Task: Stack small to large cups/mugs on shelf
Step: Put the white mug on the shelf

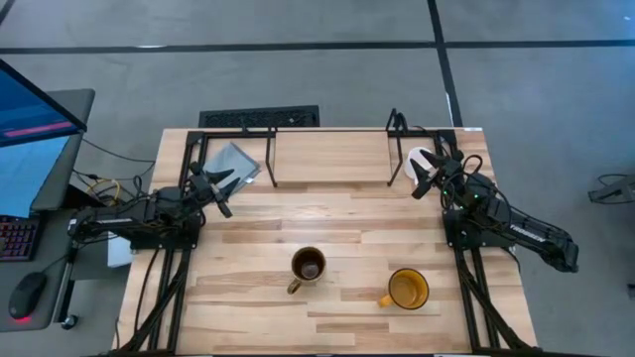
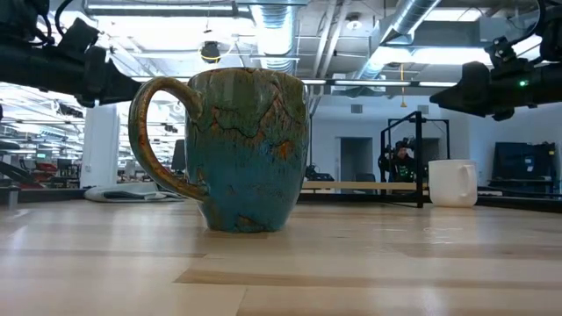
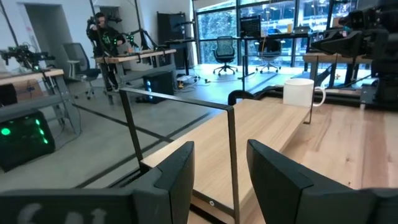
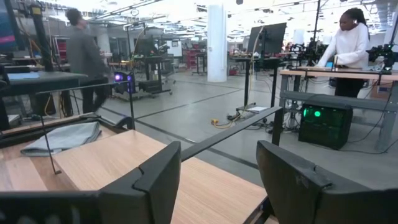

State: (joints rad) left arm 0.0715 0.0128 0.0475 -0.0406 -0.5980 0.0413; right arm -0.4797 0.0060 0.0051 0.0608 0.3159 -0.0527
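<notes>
White mug (image 1: pixel 421 159) sits at the shelf's (image 1: pixel 332 129) right end, right gripper (image 1: pixel 429 178) hanging just above it, fingers spread and empty. Left gripper (image 1: pixel 220 187) waits open near the grey cloth (image 1: pixel 230 162). Yellow mug (image 1: pixel 406 289) and brown mug (image 1: pixel 308 266) are still out front on the table (image 1: pixel 337 218), well apart from the shelf. I'd grab yellow next, by the rim, handle kept clear. No readable labels anywhere

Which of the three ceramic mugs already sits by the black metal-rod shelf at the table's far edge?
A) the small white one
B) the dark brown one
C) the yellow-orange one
A: the small white ceramic mug stands at the right end of the black metal-rod shelf, while the yellow-orange mug and the dark brown mug sit on the wooden table's near half.
</notes>
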